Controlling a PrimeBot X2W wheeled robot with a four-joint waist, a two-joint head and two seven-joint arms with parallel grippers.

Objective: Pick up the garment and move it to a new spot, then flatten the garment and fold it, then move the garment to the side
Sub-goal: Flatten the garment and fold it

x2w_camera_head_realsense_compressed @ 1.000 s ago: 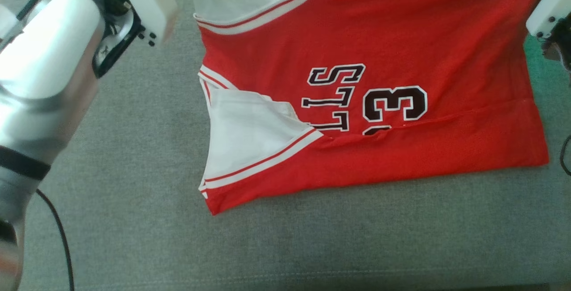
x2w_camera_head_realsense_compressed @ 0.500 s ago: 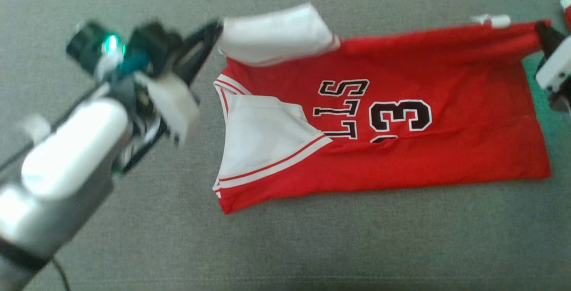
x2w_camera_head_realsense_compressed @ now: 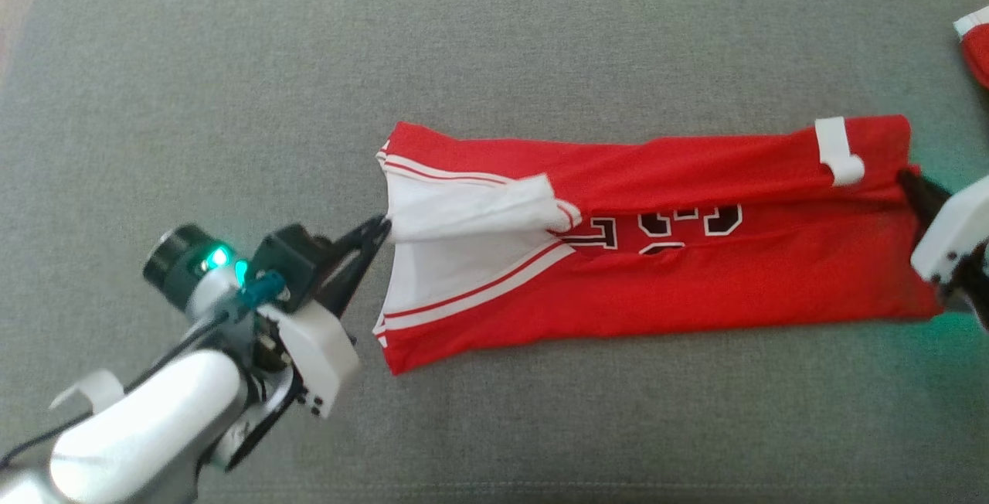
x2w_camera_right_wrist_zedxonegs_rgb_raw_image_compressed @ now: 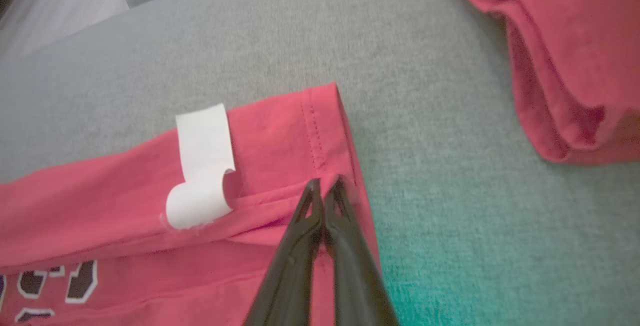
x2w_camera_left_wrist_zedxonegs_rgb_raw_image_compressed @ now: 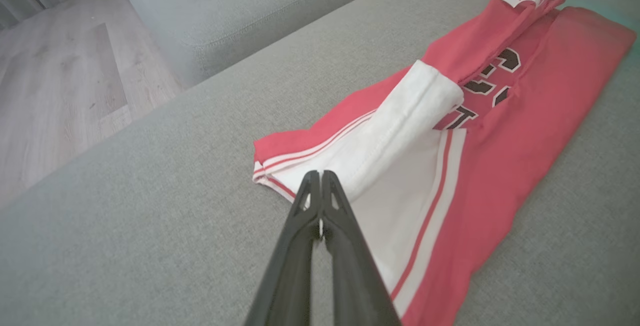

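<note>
From the head we see the garment [x2w_camera_head_realsense_compressed: 695,303] stretched between our left gripper [x2w_camera_head_realsense_compressed: 380,227] and right gripper [x2w_camera_head_realsense_compressed: 905,178]. At the left wrist, the jaws pinch its white sleeve edge, the red body running ahead of them. At the right wrist, the jaws are clamped on its hem, a white tag [x2w_camera_right_wrist_zedxonegs_rgb_raw_image_compressed: 200,166] just left of the tips.
</note>
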